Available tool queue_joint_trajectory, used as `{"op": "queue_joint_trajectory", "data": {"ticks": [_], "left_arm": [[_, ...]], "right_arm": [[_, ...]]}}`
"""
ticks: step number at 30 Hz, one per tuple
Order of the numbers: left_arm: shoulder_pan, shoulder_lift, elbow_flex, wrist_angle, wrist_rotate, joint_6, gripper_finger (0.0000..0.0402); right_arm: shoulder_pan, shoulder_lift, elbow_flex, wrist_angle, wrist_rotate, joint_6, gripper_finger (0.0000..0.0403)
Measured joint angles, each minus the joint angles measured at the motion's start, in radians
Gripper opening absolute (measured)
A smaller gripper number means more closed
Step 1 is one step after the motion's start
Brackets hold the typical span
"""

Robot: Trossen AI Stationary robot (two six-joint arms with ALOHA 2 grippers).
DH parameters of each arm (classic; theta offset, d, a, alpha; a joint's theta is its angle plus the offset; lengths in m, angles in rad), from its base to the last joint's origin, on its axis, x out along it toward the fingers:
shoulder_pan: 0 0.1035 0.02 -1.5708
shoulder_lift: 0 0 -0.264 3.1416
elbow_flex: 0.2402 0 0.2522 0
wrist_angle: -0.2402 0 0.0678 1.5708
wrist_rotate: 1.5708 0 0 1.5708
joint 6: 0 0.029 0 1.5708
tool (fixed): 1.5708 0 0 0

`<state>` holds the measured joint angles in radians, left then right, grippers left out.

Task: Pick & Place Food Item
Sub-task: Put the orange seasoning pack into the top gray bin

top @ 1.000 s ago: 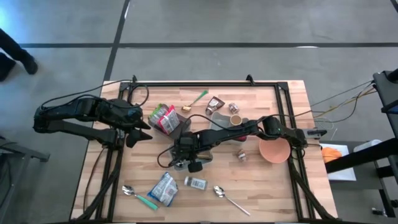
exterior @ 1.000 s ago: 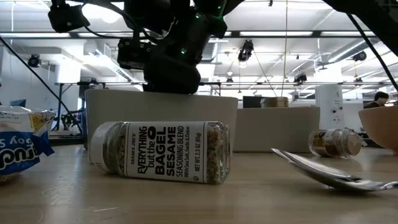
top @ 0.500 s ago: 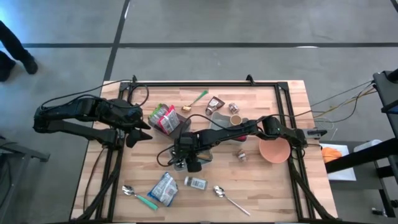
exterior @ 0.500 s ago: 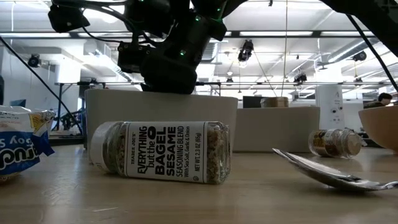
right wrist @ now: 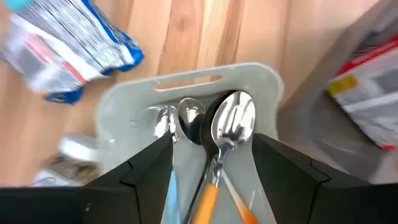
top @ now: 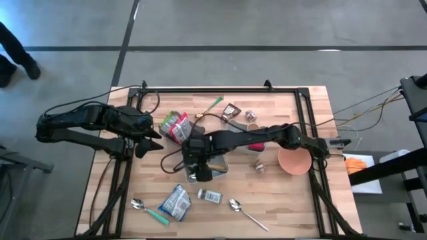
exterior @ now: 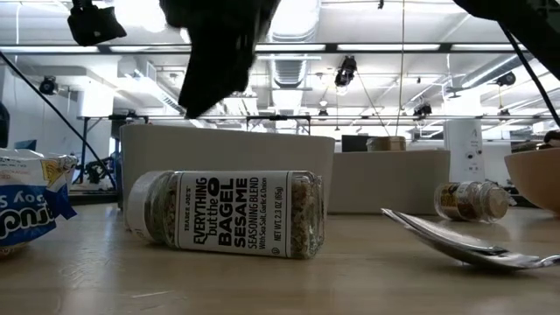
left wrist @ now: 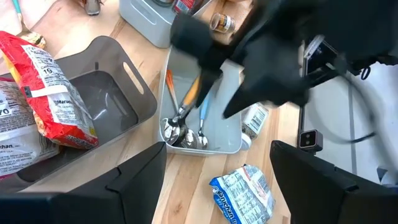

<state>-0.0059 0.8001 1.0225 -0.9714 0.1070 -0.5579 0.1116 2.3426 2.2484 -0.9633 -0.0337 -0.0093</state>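
Observation:
My right gripper (top: 200, 172) (right wrist: 211, 142) hangs open above a light-grey tray (right wrist: 186, 78) (exterior: 219, 144) at mid-table, with nothing between its fingers. In the tray lie four spoons (right wrist: 233, 118) (left wrist: 183, 127), bowls toward its left end. A seasoning bottle (exterior: 227, 213) (top: 210, 196) lies on its side just in front of the tray. A blue-and-white packet (top: 175, 201) (right wrist: 68, 43) lies flat to its left. Red packets (top: 177, 125) (left wrist: 43, 81) lean in a darker grey bin (left wrist: 106, 106). My left gripper (top: 152, 138) (left wrist: 217, 148) waits open at the table's left.
A pink bowl (top: 295, 160) stands at the right. A loose spoon (top: 243, 210) and a green-handled spoon (top: 148, 210) lie near the front edge. A small jar (top: 258, 165), a cup (top: 253, 128) and small packets (top: 231, 110) lie toward the far side.
My right gripper has risen straight up from inside the tray and now hangs well above its rim. The spoons stay lying in the tray. The bottle and the packets have kept still.

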Motion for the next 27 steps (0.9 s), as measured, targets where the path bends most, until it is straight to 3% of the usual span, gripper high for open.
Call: {"op": "queue_joint_trajectory", "data": {"ticks": [4,13,19,23,27], "left_arm": [[0.0,-0.003,0.0,0.0,0.001,0.015,0.0292],[0.0,-0.021,0.0,0.004,0.0,0.056,0.0292],[0.001,-0.002,0.0,0.075,-0.01,0.049,0.0292],[0.001,0.025,0.0,0.135,-0.024,0.036,0.0292],[0.002,0.046,0.0,0.179,-0.065,-0.02,0.0292]], "right_arm": [[-0.001,-0.017,0.109,-0.14,0.006,0.054,0.022],[-0.041,-0.234,0.039,-0.219,0.221,0.199,0.022],[-0.163,-0.368,-0.036,-0.224,0.374,0.323,0.022],[-0.318,-0.408,-0.086,-0.245,0.315,0.439,0.0219],[-0.496,-0.404,-0.153,-0.255,0.075,0.58,0.0219]]}}
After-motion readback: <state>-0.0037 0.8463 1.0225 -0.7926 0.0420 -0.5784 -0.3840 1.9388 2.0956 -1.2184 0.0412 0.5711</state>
